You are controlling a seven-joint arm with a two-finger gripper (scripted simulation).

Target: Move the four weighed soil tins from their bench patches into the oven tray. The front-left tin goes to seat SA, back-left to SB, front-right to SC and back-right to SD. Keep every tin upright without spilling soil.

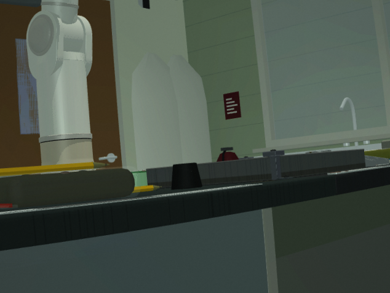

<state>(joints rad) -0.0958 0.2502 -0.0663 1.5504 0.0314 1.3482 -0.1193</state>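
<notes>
A single black tapered stopper-like object stands upright on the dark bench, just in front of the long grey oven tray [255,168] that runs along the bench behind it. The tray's side wall hides its seats and whatever stands in them. The white base column of my arm [61,85] is in view, at the left end of the bench. The gripper is out of frame but for a dark fingertip at the top edge, so its state and any load are not visible.
Two pale translucent jugs [170,110] stand behind the tray's left end. A dark roll [67,186] and yellow pencils [53,167] lie on the bench left of the stopper-like object. A red clamp-like object [227,155] sits behind the tray, and a tap [349,112] at far right.
</notes>
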